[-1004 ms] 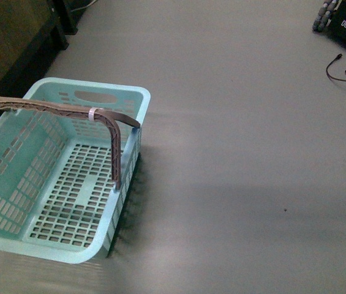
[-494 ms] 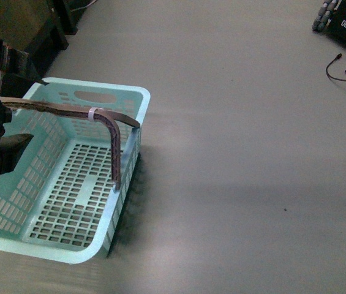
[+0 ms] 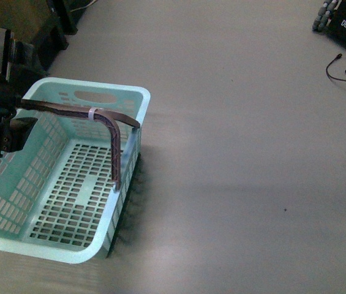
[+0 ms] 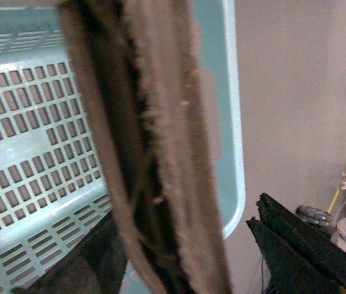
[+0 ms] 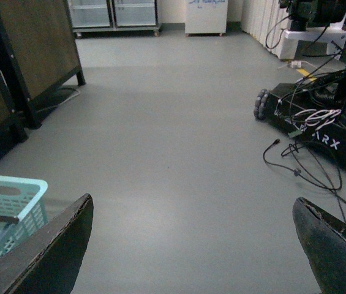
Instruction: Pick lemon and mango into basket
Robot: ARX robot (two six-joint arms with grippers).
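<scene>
Bare floor [image 3: 252, 153] ahead; I see neither lemon nor mango anywhere. The basket [image 3: 130, 98] sits at my left, empty, so I judge both picks remain. My left gripper [image 3: 7, 135] straddles its handle [image 3: 68, 111], jaws apart; the right gripper [image 5: 192, 202] gapes wide.

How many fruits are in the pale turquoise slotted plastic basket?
0. The turquoise basket shows only bare floor; the left gripper and the frame edge hide its left side, so fruit may be hidden.
</scene>
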